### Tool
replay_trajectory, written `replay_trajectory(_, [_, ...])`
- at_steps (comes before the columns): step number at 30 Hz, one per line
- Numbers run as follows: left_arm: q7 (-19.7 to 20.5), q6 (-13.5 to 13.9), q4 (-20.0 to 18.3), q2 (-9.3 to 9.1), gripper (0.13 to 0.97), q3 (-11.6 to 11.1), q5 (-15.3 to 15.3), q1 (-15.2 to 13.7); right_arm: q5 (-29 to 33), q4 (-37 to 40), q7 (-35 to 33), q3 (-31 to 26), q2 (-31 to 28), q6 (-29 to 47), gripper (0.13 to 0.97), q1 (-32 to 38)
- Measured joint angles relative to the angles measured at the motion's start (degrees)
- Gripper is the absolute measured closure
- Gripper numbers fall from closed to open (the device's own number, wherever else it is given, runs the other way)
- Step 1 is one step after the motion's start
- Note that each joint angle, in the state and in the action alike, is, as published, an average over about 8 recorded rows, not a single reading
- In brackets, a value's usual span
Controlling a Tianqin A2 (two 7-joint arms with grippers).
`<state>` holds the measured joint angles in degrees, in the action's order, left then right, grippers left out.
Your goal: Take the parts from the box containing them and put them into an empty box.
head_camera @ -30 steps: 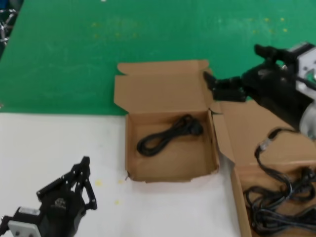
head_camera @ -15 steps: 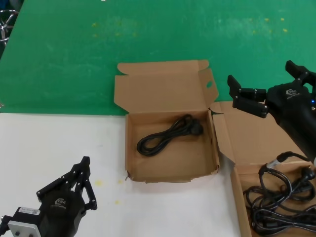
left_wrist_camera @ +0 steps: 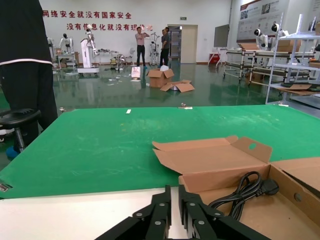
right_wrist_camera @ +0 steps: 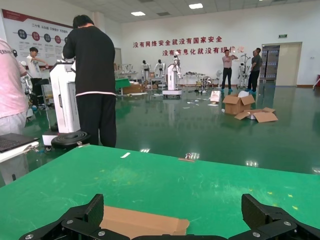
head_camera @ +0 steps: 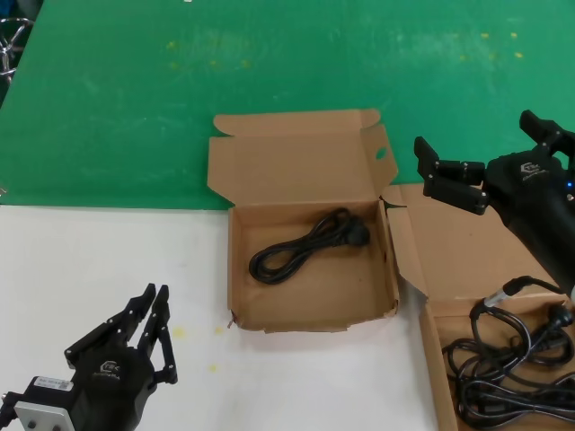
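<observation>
The right gripper (head_camera: 490, 162) hovers spread and empty over the source box's (head_camera: 503, 395) lid; tangled cables (head_camera: 512, 359) risk coming out snagged together. The left gripper (head_camera: 148, 319) sits nearly together.

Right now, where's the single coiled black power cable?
In the head view, the coiled black power cable lies inside the oval-holed brown cardboard box at table centre, left of the plain-flapped box of tangled cables.

A robotics workshop hall is showing: people (right_wrist_camera: 94, 85) are standing on a glossy green floor (right_wrist_camera: 200, 130), robots (left_wrist_camera: 88, 42) are lining the 12 o'clock wall under red slogans (right_wrist_camera: 187, 46).
</observation>
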<state>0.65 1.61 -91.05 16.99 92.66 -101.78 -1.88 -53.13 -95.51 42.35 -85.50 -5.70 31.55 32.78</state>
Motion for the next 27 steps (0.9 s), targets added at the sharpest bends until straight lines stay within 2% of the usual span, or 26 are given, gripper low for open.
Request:
replay_trajectory(9, [-0.1,-0.1,0.0,0.01,0.869,0.0,-0.1,0.1,-2.6,0.2,-2.2,-0.3,-0.6,-1.6,0.129,-1.7])
replay_trajectory(17, [-0.1,-0.2,-0.1,0.03,0.724,-0.1,-0.2,0.3,-7.4,0.6,-6.3,-0.9,-1.7,-4.7,0.129,-4.9])
replay_trajectory(21, [-0.1,-0.3,-0.1,0.04,0.724,-0.2,-0.3,0.4,-10.1,0.8,-8.5,-1.2,-2.3,-6.3,0.129,-6.6])
replay_trajectory(27, [-0.2,-0.5,-0.2,0.05,0.567,-0.3,-0.4,0.5,-14.0,1.1,-11.9,-1.7,-3.2,-8.9,0.129,-9.2])
